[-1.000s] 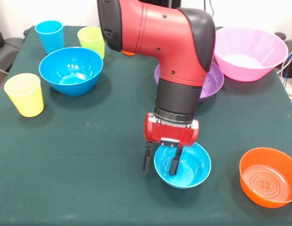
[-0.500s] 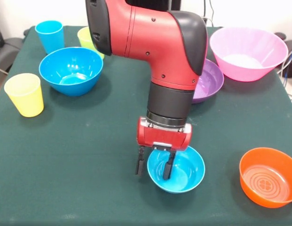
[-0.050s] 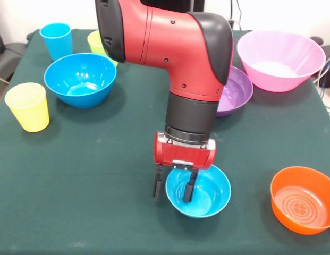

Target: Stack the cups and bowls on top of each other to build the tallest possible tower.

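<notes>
My gripper (image 3: pixel 173 187) is open and low over the table, straddling the left rim of the small light-blue bowl (image 3: pixel 207 194): one finger (image 3: pixel 156 187) outside it, the other inside. An orange bowl (image 3: pixel 303 199) sits at the near right. Behind the arm lies a purple bowl (image 3: pixel 238 87), partly hidden, and a large pink bowl (image 3: pixel 280 58) stands at the far right. A deep blue bowl (image 3: pixel 79 78) is at the far left, with a blue cup (image 3: pixel 56 40), a lime green cup (image 3: pixel 96 41) and a yellow cup (image 3: pixel 27 106) around it. All stand singly; no tower is in view.
The red arm (image 3: pixel 175 48) comes down across the middle of the dark green table (image 3: pixel 90 175) and hides part of its far side. The table's left edge runs close by the yellow cup.
The arm has swung a little to the left and lower. The light-blue bowl has slid left along with the gripper. The fingers stand as far apart as before.
</notes>
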